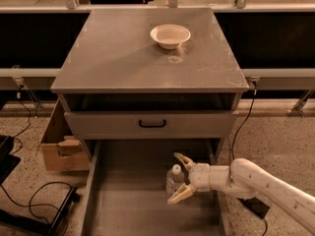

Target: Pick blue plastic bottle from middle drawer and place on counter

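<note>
The blue plastic bottle (173,179), clear with a white cap, stands upright on the floor of the pulled-out middle drawer (128,200), right of its centre. My gripper (178,178) reaches in from the right on a white arm. It is open, with one finger behind the bottle and one in front, so the bottle sits between them. The counter (123,53) is the grey cabinet top above.
A white bowl (170,35) sits on the counter at the back right. A closed drawer front with a black handle (152,124) is above the open drawer. A cardboard box (59,149) and cables lie on the floor at left.
</note>
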Controlling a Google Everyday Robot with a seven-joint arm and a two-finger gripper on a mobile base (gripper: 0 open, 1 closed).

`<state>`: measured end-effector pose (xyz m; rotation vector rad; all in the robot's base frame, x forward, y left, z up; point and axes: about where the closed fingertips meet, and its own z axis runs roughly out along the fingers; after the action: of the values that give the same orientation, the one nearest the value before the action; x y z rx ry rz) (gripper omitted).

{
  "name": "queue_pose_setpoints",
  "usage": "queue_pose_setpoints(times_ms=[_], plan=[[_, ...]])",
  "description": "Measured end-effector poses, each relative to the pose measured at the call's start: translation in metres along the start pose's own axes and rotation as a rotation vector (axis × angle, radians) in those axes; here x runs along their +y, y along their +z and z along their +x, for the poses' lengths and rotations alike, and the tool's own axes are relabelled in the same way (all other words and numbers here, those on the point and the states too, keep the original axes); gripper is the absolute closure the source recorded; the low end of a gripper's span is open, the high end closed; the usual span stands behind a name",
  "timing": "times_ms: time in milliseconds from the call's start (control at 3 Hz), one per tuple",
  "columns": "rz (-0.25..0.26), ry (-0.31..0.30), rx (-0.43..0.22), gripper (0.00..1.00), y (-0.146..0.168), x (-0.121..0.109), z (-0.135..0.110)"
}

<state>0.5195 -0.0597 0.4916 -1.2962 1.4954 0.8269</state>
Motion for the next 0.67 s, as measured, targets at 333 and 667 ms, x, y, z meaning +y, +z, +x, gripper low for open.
queue_pose_setpoints(times_ms=[333,667], plan=[[-0.039,0.03,-0.013,0.18,0.02,0.003,0.017],[-0.076,0.069,-0.021,0.42,0.035,0.007,0.033]])
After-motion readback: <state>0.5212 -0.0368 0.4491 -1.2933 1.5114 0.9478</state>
